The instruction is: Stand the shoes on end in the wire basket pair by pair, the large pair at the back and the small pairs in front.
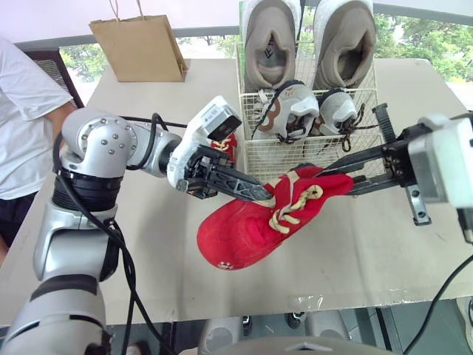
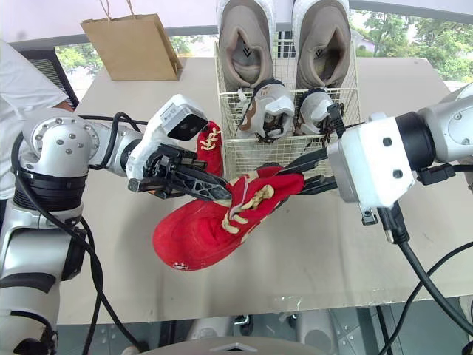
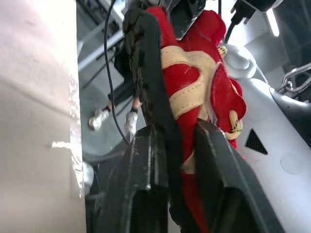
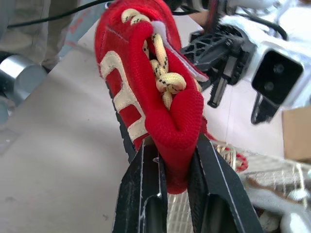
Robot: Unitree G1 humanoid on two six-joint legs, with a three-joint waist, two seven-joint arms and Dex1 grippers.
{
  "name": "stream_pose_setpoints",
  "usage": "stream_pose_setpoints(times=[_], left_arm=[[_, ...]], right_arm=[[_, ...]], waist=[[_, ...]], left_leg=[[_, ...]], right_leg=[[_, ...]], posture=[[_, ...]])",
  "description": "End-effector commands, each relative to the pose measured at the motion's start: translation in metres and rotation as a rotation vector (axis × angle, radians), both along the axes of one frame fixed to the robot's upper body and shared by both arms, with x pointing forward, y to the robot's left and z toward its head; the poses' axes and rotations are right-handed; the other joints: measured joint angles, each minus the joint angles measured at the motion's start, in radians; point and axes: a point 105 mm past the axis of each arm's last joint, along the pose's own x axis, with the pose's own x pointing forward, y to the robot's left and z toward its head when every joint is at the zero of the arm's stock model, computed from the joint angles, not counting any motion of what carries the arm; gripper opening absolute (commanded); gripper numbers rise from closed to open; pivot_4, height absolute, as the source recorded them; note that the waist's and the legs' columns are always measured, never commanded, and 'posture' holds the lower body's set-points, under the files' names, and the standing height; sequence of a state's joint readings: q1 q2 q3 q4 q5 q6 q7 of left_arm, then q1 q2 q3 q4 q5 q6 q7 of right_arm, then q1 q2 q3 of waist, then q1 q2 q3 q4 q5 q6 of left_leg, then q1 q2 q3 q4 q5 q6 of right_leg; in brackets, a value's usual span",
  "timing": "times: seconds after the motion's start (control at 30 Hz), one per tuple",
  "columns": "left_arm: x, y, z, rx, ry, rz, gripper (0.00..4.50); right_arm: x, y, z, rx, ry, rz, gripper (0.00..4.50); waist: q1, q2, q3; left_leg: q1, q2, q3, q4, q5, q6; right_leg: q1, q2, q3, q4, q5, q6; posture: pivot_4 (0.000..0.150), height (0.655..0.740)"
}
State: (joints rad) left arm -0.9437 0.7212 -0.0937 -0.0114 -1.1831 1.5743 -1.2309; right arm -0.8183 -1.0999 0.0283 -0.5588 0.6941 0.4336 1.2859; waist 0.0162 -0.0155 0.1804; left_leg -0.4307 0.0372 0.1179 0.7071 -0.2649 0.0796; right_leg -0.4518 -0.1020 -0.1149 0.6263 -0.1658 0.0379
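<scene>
Held shoe: A red fabric shoe (image 1: pixel 251 229) with cream laces and cream side stripes is carried between both grippers, clear of the tabletop (image 1: pixel 369 244) and just in front of the wire basket (image 1: pixel 266 157), its toe tipped downward.
Left gripper (image 1: pixel 259 194): The jaws are pinched on the shoe's side beside the lacing.
Right gripper (image 4: pixel 176 145): The jaws are pinched on the padded red rim of the shoe's opening.
Second red shoe (image 2: pixel 211 146): It is half hidden behind the left gripper, by the basket's left wall; whether it leans on the wire cannot be told.
Large pair (image 1: pixel 270 37): Beige, white-soled shoes are stood on end at the back, their tops cut off by the frame.
Small pair (image 1: pixel 292 111): White shoes with dark laces are set in front.
Basket: A white wire grid with square mesh.
Background: A brown paper bag (image 1: pixel 140 48) is seen standing on the tabletop.
</scene>
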Motion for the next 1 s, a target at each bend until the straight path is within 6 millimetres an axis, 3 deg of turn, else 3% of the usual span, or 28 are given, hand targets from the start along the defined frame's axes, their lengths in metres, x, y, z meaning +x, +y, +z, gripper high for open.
stream_pose_setpoints(times=[0.03, 0.13, 0.2, 0.23, 0.33, 0.53, 0.77, 0.87, 1.0], left_arm=[[0.003, 0.000, 0.023, -0.164, -0.074, 0.040, 0.48], [0.018, 0.001, 0.034, -0.284, -0.147, 0.167, 0.47], [0.024, 0.001, 0.047, -0.382, -0.203, 0.251, 0.47], [0.025, 0.000, 0.052, -0.412, -0.237, 0.280, 0.47], [0.024, -0.006, 0.056, -0.454, -0.326, 0.346, 0.47], [0.034, -0.028, 0.051, -0.474, -0.614, 0.482, 0.47], [0.035, -0.041, 0.039, -0.497, -0.847, 0.518, 0.47], [0.033, -0.042, 0.038, -0.524, -0.884, 0.503, 0.46], [0.036, -0.036, 0.040, -0.543, -0.891, 0.522, 0.46]], right_arm=[[0.008, -0.022, 0.010, 0.089, 0.044, -0.185, 1.78], [0.017, -0.047, 0.010, 0.185, 0.112, -0.401, 3.14], [0.017, -0.065, 0.000, 0.253, 0.233, -0.558, 4.16], [0.014, -0.070, -0.004, 0.323, 0.302, -0.609, 4.37], [0.011, -0.070, -0.010, 0.536, 0.449, -0.681, 4.42], [0.010, -0.031, 0.001, 0.943, 0.706, -0.654, 4.42], [0.007, -0.006, 0.013, 1.067, 0.833, -0.634, 4.42], [0.011, -0.001, 0.014, 1.076, 0.851, -0.640, 3.52], [0.012, 0.001, 0.008, 1.041, 0.849, -0.655, 1.57]], waist=[[0.003, 0.000, 0.000], [0.008, -0.001, 0.000], [0.007, -0.001, 0.000], [0.006, -0.001, 0.000], [0.004, -0.001, 0.000], [-0.003, 0.000, 0.000], [0.001, 0.000, -0.001], [0.000, 0.000, -0.001], [0.001, 0.000, -0.001]], left_leg=[[0.000, 0.000, 0.000, 0.001, 0.000, 0.000], [-0.001, 0.000, -0.002, 0.002, 0.000, 0.000], [-0.001, -0.001, -0.002, 0.002, 0.000, 0.000], [0.000, 0.000, -0.003, 0.002, 0.000, 0.000], [0.001, 0.000, -0.005, 0.002, 0.000, 0.000], [0.004, 0.000, -0.002, 0.002, 0.000, -0.001], [0.003, -0.001, 0.000, 0.002, 0.000, 0.000], [0.002, 0.000, 0.000, 0.002, 0.000, 0.001], [0.002, 0.000, 0.000, 0.002, 0.000, 0.001]], right_leg=[[0.000, 0.000, 0.000, 0.000, 0.000, 0.000], [0.003, -0.002, -0.002, -0.001, 0.001, -0.001], [0.003, -0.002, -0.002, -0.001, 0.003, -0.003], [0.004, -0.002, -0.003, -0.001, 0.003, -0.003], [0.005, -0.002, -0.004, 0.000, 0.003, -0.004], [0.006, -0.001, -0.002, 0.001, 0.002, -0.006], [0.006, 0.000, 0.001, 0.000, 0.002, -0.007], [0.005, 0.001, 0.000, -0.001, 0.003, -0.005], [0.005, 0.001, 0.000, -0.001, 0.003, -0.004]], posture=[[0.150, 0.7400], [0.150, 0.7400], [0.150, 0.7400], [0.150, 0.7400], [0.150, 0.7400], [0.150, 0.7400], [0.150, 0.7400], [0.150, 0.7400], [0.150, 0.7400]])
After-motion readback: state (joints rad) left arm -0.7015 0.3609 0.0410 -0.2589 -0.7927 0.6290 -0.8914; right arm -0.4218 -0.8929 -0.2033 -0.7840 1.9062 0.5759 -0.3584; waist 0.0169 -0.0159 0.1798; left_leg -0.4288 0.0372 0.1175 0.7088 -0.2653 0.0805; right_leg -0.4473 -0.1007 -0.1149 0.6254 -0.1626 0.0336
